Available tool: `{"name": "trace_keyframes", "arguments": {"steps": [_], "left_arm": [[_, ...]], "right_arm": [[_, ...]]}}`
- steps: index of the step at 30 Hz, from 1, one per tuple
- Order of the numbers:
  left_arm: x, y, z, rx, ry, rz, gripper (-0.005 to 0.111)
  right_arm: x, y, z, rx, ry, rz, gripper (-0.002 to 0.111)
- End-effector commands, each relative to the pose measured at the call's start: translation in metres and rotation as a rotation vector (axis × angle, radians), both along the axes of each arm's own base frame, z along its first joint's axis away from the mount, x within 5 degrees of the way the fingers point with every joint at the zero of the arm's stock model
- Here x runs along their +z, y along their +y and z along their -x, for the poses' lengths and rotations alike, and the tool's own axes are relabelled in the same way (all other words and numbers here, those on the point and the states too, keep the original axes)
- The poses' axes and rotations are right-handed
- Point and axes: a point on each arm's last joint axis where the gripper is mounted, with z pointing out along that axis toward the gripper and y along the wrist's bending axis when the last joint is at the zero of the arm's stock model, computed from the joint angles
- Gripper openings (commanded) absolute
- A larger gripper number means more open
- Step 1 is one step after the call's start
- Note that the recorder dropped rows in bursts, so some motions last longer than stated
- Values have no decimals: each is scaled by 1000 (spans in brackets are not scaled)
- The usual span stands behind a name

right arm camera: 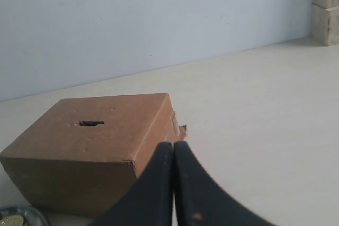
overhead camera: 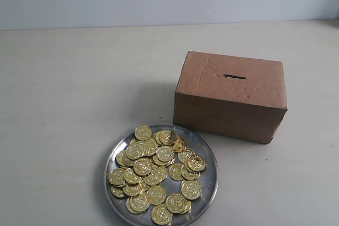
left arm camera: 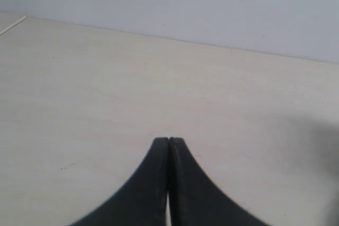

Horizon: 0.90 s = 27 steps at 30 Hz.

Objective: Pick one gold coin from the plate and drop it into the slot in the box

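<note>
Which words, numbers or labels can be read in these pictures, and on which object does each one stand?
No text can be read in any view.
gold coins: raised relief on their faces, too small and blurred to read.
box: plain brown cardboard, no print visible.
plate: bare shiny metal, no marking visible.

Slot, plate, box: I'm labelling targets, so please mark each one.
slot [overhead camera: 234,76], exterior view, middle of the dark slit.
plate [overhead camera: 209,181], exterior view, bare metal near its rim.
box [overhead camera: 228,112], exterior view, front face.
</note>
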Motion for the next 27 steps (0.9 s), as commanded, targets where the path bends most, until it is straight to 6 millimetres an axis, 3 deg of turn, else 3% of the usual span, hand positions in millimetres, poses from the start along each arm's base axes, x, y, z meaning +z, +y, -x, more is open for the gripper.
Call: {"name": "trace_keyframes", "arguments": {"steps": [1,9,23,27], "left_arm": [[-1,-1,0,-12,3,-4,0],[-2,-1,0,-13,10,-4,0],[-2,-1,0,-18,13,-3,0],[-2,-3,1,-48,13,-4,0]], "right_arm": [[0,-1,0,-5,-10,18,0],[-4,-1,1,34,38,242,0],[-4,-1,1,33,36,235,0],[-4,3,1,104,28,236,0]]}}
